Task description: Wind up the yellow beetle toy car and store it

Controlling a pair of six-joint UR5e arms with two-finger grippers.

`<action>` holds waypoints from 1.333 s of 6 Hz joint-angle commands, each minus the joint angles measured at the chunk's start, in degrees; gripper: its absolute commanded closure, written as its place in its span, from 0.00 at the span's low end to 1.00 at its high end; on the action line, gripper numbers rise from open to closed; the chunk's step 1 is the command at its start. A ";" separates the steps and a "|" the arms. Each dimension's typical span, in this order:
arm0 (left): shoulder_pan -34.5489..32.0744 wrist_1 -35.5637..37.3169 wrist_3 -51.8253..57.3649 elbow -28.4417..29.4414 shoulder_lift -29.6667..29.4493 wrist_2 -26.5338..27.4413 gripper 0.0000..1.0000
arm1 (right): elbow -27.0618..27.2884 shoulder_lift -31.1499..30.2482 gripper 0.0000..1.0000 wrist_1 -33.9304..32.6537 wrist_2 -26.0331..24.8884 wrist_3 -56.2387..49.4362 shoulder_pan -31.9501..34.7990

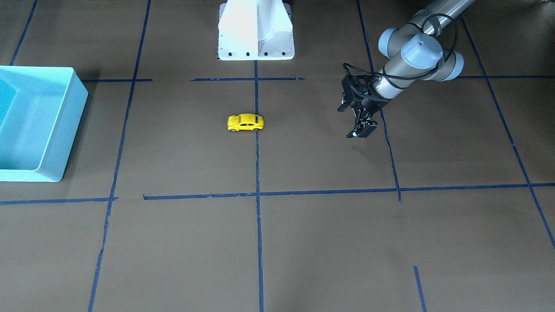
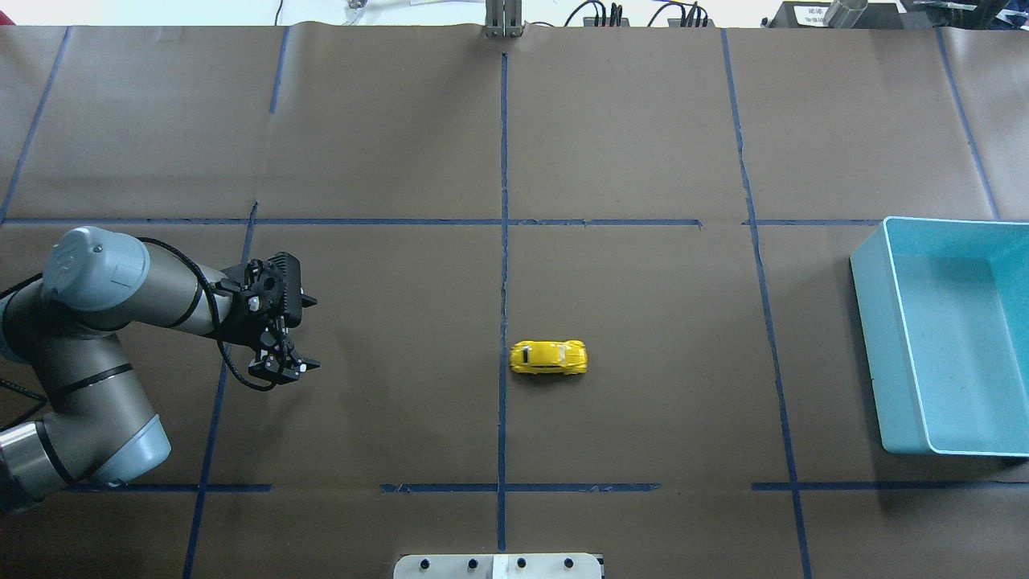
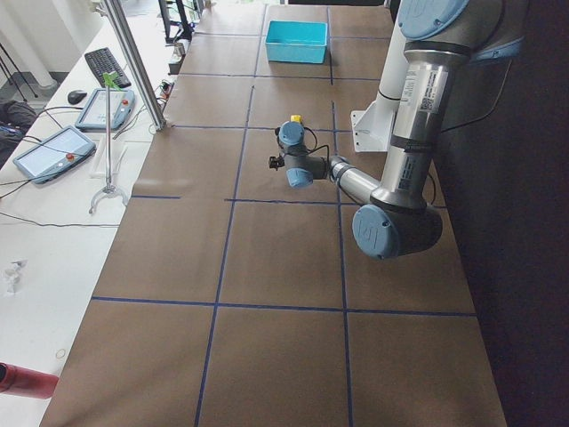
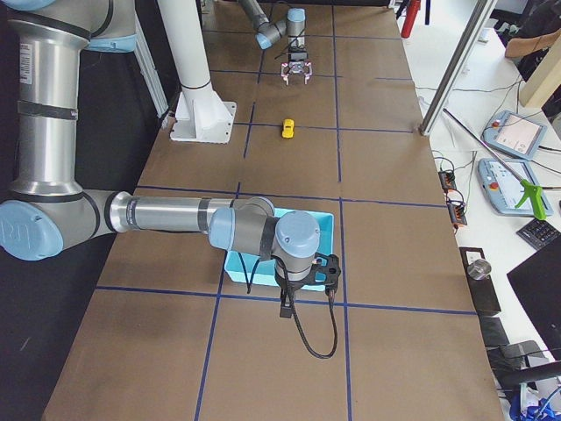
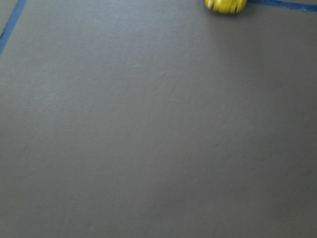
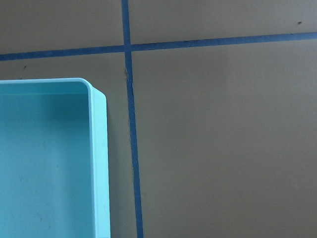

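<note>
Brown paper-covered table (image 2: 643, 121) gridded with blue tape (image 2: 504, 161), white bench (image 3: 53, 222) alongside.

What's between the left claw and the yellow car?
Only bare table and one blue tape line, seen in the overhead view, between left claw and yellow car.

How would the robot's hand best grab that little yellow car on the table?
Probably from straight above, pinching the yellow car across its two long sides, about mid-body. It stands upright on its wheels with nothing beside it, so both sides are free, while the rounded roof and ends would likely slip. The left hand, open and off to one side, looks nearest.
</note>
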 commanded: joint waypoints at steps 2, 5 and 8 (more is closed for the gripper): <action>-4.97 14.10 0.04 -8.09 2.67 -4.71 0.00 | 0.01 0.00 0.00 0.00 0.44 -0.04 0.00; -18.65 25.04 0.48 -9.44 3.39 -19.37 0.00 | 0.53 0.09 0.00 0.00 0.96 -0.13 0.00; -32.08 47.37 0.13 -12.25 4.78 -21.34 0.00 | 3.52 0.09 0.00 0.00 2.02 -0.83 0.00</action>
